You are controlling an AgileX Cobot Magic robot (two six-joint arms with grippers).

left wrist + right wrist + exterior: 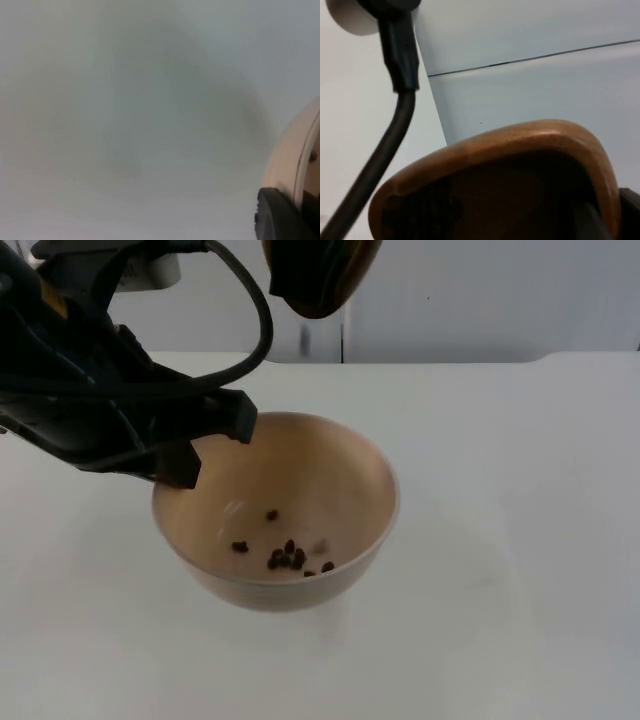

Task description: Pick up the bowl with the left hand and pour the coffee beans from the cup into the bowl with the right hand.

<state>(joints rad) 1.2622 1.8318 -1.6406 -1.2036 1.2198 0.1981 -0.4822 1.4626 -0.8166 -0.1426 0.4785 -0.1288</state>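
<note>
Wooden bowl [290, 490] with coffee beans [285, 555] sits clamped in my left gripper [200, 445]; above it my right gripper clamps the cup [320, 275].

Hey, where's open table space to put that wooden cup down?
Bare white table lies right of the pale wooden bowl, and in front of it. The bowl's left rim is crowded by the left end effector. The brown wooden cup hangs above.

The beige bowl [300, 490] sat upright near the table's middle, its left rim clamped, with about ten dark coffee beans [287, 554] scattered inside. The brown wooden cup [320, 275] hung tilted above the bowl's far rim.
</note>
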